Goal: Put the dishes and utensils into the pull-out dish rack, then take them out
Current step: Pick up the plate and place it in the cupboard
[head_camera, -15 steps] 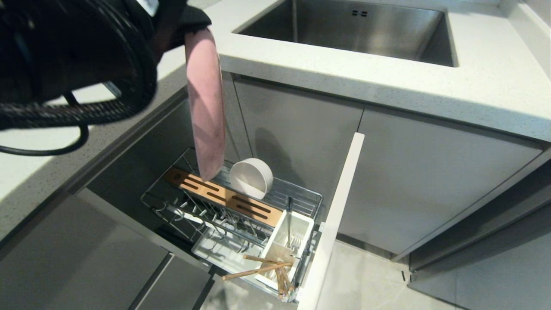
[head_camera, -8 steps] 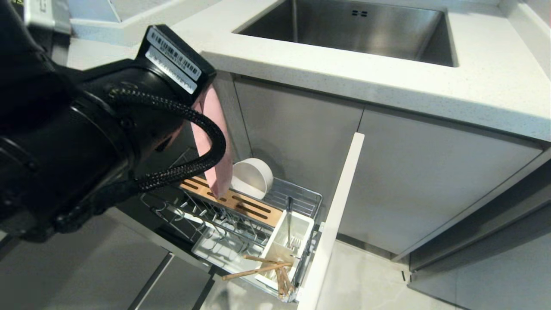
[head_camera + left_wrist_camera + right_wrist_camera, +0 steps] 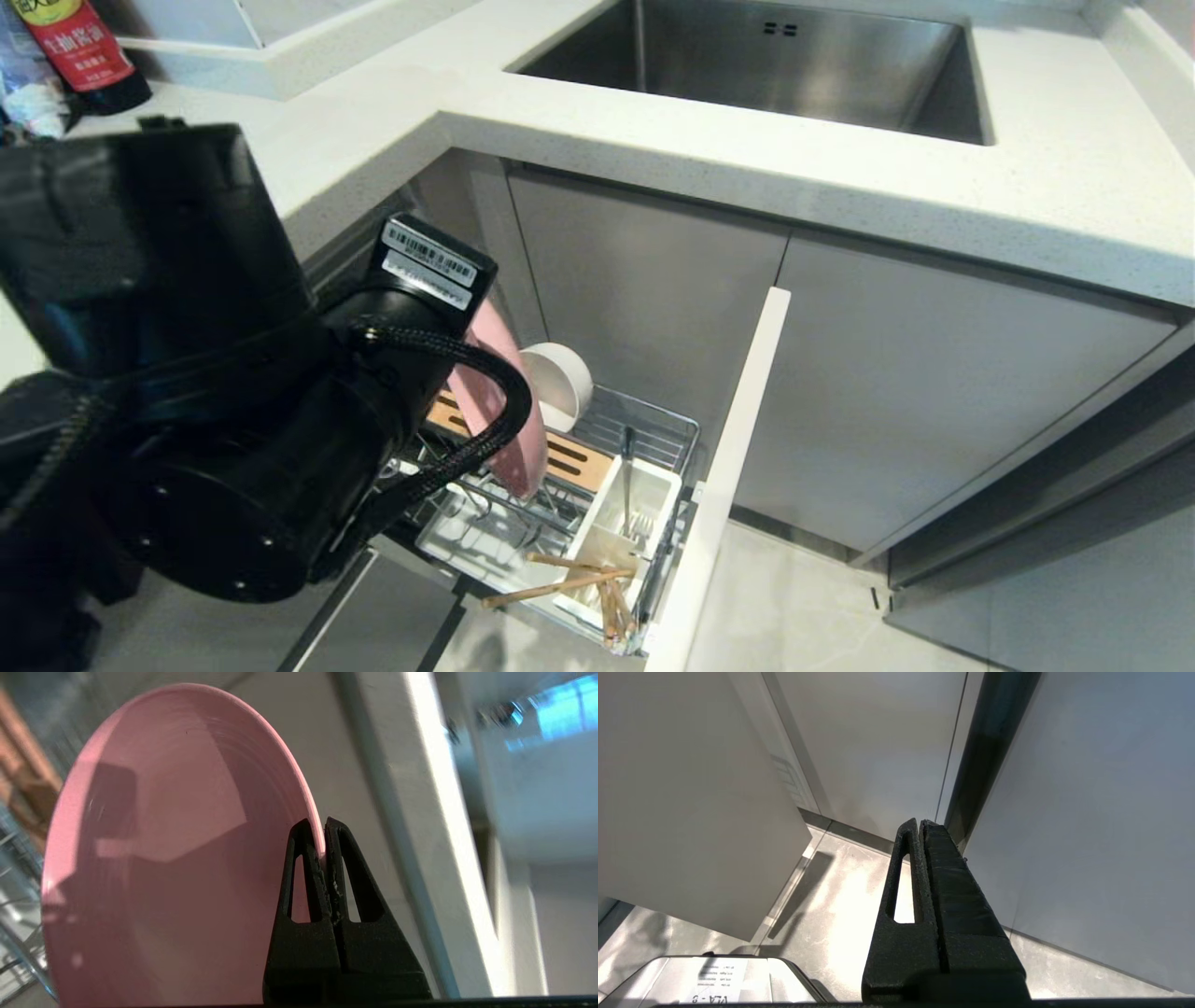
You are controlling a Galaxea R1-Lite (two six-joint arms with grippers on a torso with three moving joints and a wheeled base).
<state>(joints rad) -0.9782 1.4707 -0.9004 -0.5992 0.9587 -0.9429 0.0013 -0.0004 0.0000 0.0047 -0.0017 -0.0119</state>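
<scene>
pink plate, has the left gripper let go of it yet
No, the left gripper is shut on the rim of the pink plate, which stands on edge above the pull-out dish rack.

The rack [image 3: 653,425] stands pulled out below the surface [image 3: 747,187]. A bowl [image 3: 560,383] sits on edge at its back end, beside the wooden strip [image 3: 574,459]. The caddy [image 3: 644,509] fills the front corner by the grey front [image 3: 728,467], a fork [image 3: 627,467] upright in it, chopsticks [image 3: 560,583] lying across its front edge. A bottle [image 3: 79,51] stands on the surface's far left corner.
</scene>
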